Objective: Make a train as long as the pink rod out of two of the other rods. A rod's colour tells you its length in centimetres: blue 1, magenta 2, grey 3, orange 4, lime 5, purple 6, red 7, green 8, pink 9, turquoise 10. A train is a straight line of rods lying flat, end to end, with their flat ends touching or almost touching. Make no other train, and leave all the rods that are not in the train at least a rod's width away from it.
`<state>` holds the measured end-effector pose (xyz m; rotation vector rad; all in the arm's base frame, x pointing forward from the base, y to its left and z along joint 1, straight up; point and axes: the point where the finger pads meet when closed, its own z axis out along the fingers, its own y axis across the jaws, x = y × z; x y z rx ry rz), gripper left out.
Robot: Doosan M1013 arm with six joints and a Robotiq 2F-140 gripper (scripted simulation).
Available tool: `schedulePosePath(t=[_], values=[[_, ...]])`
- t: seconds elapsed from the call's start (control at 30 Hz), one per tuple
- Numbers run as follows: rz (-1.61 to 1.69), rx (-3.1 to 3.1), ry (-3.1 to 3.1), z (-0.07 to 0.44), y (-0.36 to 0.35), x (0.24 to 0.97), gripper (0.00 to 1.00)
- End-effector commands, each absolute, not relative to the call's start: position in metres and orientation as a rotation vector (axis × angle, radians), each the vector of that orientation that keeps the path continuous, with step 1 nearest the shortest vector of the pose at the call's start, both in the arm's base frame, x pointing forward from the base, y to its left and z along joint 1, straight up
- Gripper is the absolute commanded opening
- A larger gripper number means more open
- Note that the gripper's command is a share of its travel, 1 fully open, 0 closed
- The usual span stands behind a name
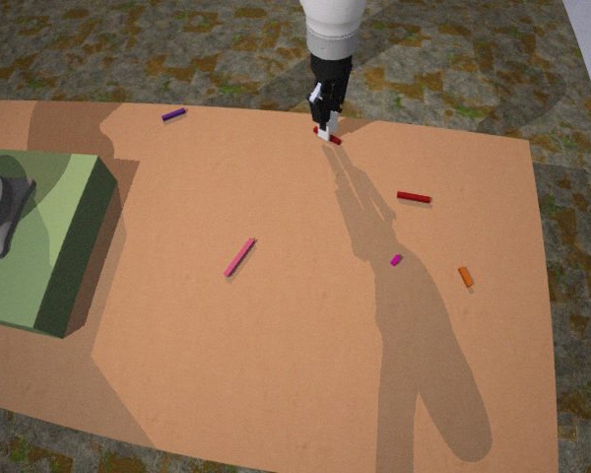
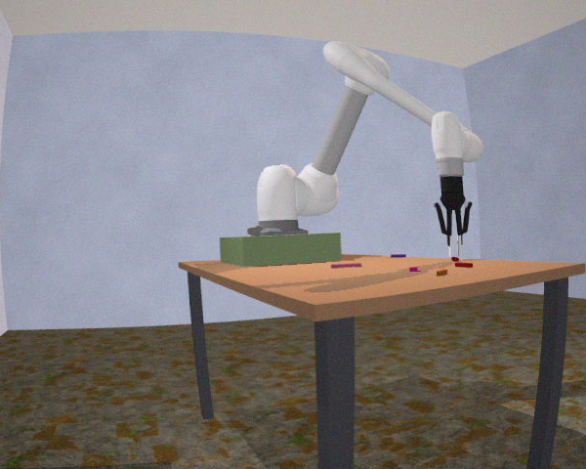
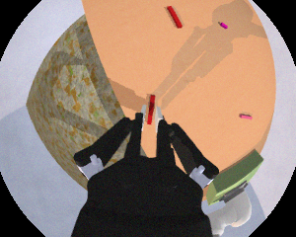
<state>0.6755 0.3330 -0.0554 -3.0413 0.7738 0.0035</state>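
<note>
- Counter (image 1: 305, 356) (image 2: 303, 290) (image 3: 222, 133): matt, faintly grained, perhaps wood.
- Arm (image 2: 276, 193): smooth, plastic-like white shells.
- End effector (image 1: 331, 76) (image 2: 452, 193) (image 3: 150, 111): dull black body.
- Green block (image 1: 11, 285) (image 2: 293, 249) (image 3: 234, 179): smooth, matt.
- Floor (image 1: 183, 61) (image 2: 132, 394) (image 3: 64, 99): rough-looking, mottled.
</note>
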Motion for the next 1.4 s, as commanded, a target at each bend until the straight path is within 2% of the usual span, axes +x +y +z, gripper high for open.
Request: schedulePosePath(t=[0.0,1.37], values=[[-0.002,-3.045,0.775,-0.0601,0.3329,0.6748,0.23],[-0.002,-3.045,0.775,-0.0674,0.3329,0.6748,0.23]])
